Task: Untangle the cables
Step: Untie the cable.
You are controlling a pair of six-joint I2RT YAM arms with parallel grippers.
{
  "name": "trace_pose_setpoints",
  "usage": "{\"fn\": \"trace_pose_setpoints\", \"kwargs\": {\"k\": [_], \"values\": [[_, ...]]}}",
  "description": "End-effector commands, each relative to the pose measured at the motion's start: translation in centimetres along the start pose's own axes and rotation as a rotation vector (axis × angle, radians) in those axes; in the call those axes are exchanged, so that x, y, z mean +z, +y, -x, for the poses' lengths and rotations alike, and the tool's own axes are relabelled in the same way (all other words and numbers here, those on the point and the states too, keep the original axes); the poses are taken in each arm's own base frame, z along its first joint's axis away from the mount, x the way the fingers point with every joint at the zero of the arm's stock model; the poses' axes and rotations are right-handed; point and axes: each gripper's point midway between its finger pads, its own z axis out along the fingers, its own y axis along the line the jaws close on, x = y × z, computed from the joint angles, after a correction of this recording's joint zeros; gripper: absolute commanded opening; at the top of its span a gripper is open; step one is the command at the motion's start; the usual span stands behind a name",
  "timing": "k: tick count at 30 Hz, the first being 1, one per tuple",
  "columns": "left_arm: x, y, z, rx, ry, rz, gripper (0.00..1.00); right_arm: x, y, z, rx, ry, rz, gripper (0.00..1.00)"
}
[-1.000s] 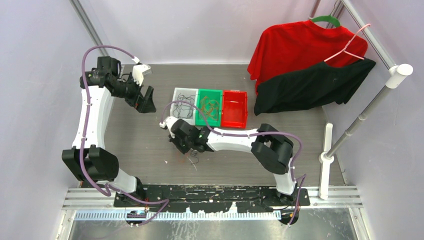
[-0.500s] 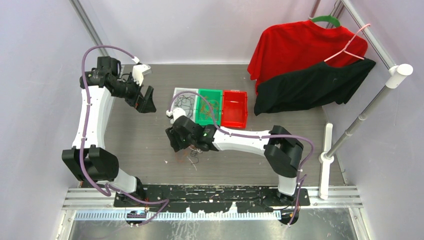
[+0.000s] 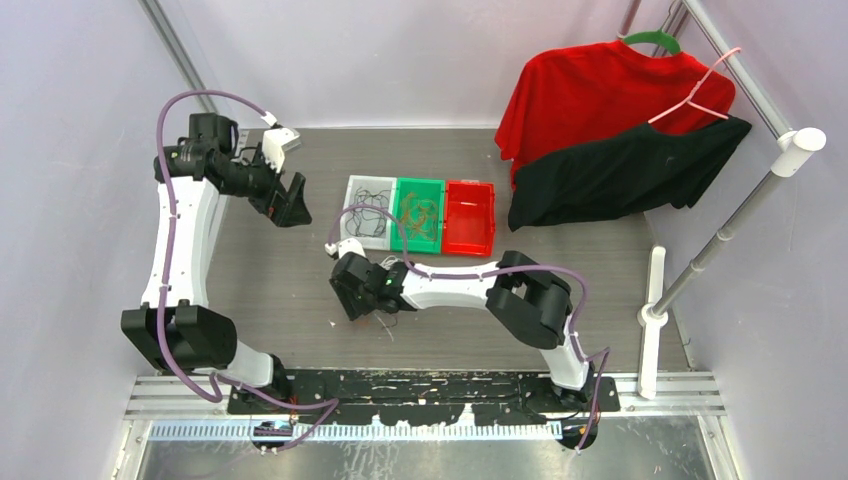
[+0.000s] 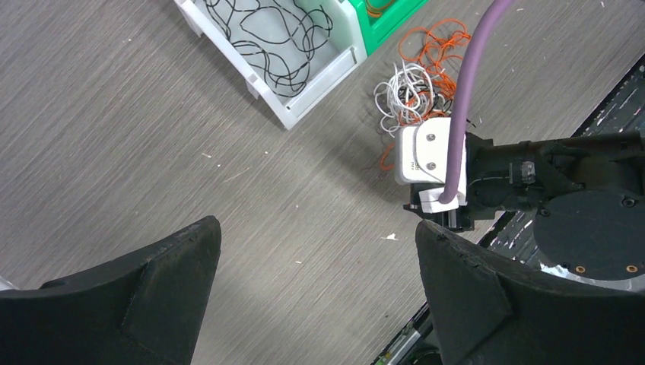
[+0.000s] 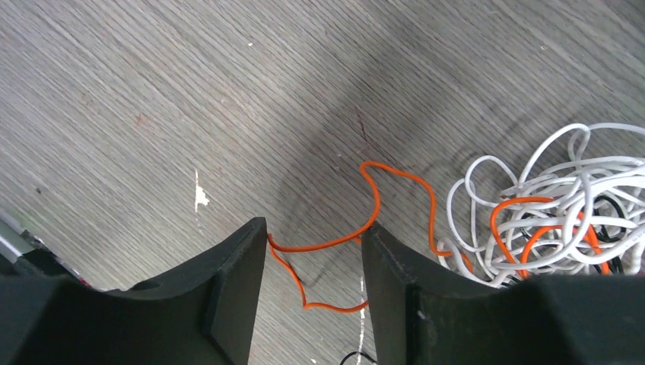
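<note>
A tangle of white, orange and black cables (image 5: 544,222) lies on the table just right of my right gripper (image 5: 313,226). The gripper is low over the table and open. A loose orange cable (image 5: 319,246) loops from the tangle across the gap between its jaws, lying slack on the wood. From the left wrist the same tangle (image 4: 414,91) shows beside the right wrist. My left gripper (image 4: 317,224) hangs wide open over bare table, holding nothing. In the top view it (image 3: 292,205) is at the back left, and the right gripper (image 3: 352,300) is near the table's middle.
Three bins stand in a row at the middle back: a white bin (image 3: 352,186) with black cables, a green bin (image 3: 441,215) with orange ones, and a red bin (image 3: 468,218). A red shirt (image 3: 610,95) and a black shirt (image 3: 620,175) hang at back right beside a white post (image 3: 655,290).
My right gripper went from shut to open and moved down a little, settling over the orange cable. The left arm barely shifted.
</note>
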Motion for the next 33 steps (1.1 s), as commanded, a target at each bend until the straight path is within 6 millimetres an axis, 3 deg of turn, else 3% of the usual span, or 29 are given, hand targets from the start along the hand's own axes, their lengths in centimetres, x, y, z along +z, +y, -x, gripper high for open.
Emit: {"fn": "trace_pose_setpoints", "kwargs": {"k": [1,4,8,9,14,20,24,28,33], "values": [[-0.8,-0.8,0.9,0.024,-0.051,-0.014,0.98,-0.5,1.6,3.0,0.005,-0.091,0.008,0.51],[-0.7,-0.9,0.9,0.017,-0.052,-0.019,0.98,-0.7,1.9,3.7,0.004,-0.135,0.024,0.36],[-0.8,-1.3,0.4,0.029,-0.041,-0.026,0.98,-1.3,2.2,4.8,-0.017,-0.185,0.047,0.04],[-0.8,-1.2,0.4,0.037,-0.041,-0.024,0.98,-1.6,2.5,5.0,-0.020,-0.202,0.066,0.02],[-1.2,-1.8,1.0,0.039,-0.051,-0.056,0.98,-6.0,4.6,8.7,-0.048,-0.328,0.203,0.01],[-1.1,-4.6,1.0,0.064,-0.119,-0.179,0.99,-15.0,5.1,14.2,-0.047,-0.494,0.401,0.01],[-1.4,-7.1,1.2,0.091,-0.192,-0.285,0.99,-20.5,4.6,16.3,-0.008,-0.582,0.552,0.01],[-1.5,-9.7,1.4,0.097,-0.292,-0.399,1.00,-24.2,4.2,17.3,0.004,-0.626,0.657,0.01],[-1.4,-11.8,1.8,0.097,-0.418,-0.504,1.00,-26.6,4.3,18.4,0.026,-0.663,0.746,0.01]]}}
